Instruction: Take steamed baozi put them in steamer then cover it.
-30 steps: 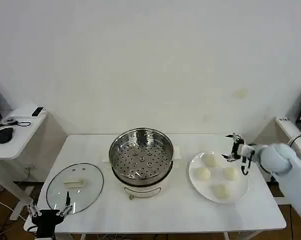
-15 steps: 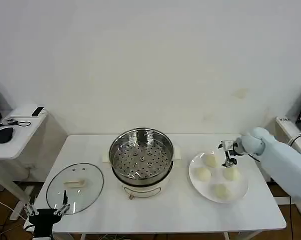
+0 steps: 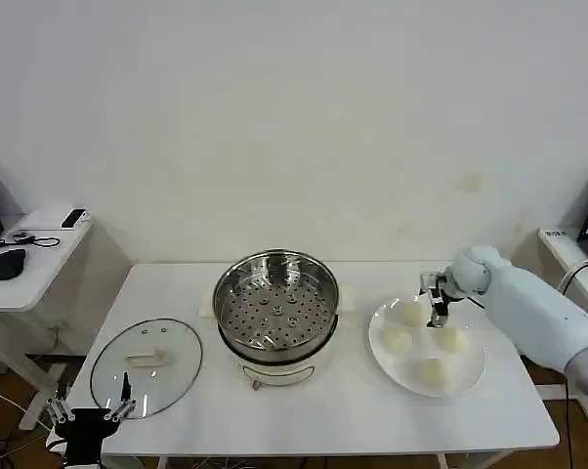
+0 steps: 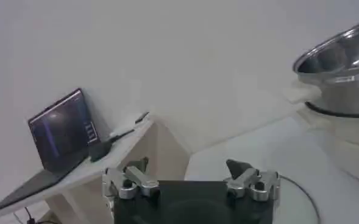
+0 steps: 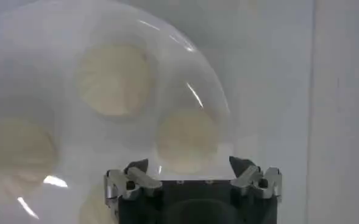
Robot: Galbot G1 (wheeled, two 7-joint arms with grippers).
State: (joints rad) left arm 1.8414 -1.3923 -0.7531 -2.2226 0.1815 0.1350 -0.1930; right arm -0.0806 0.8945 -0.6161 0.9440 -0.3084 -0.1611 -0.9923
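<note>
— While our right gripper (image 3: pixel 435 301) hangs over the plate (image 3: pixel 473 367), how wide are its jaws, and is anything in them?

— In the right wrist view we see the right gripper (image 5: pixel 190 172) spread wide with nothing between the fingers (image 5: pixel 129 181). One baozi (image 5: pixel 188 139) lies right under the gap; a second (image 5: pixel 113 79) sits farther out from it, a third (image 5: pixel 16 149) off to one side, and a fourth (image 5: pixel 94 210) is half hidden beside the gripper body. We cannot tell whether a fingertip touches a bun.

— And from the head?

— The gripper stands at the far rim of the plate, just beside the far baozi (image 3: pixel 412 313). Nearer us from it lie three more (image 3: pixel 399 340) (image 3: pixel 452 339) (image 3: pixel 433 372), all apart from one another.

— Where do the steamer and cover sit from that gripper?

— The steamer (image 3: pixel 275 311) is to its left, open, tray bare, with a clear strip of table (image 3: pixel 353 401) between pot and plate. The cover (image 3: pixel 146 365) lies flat beyond the steamer, near the table's left front edge.

— What about the other arm?

— Our left gripper (image 3: pixel 90 414) is parked well above the table at the left front corner, just before the cover. In the left wrist view its fingers (image 4: pixel 130 183) are parted and empty.
</note>
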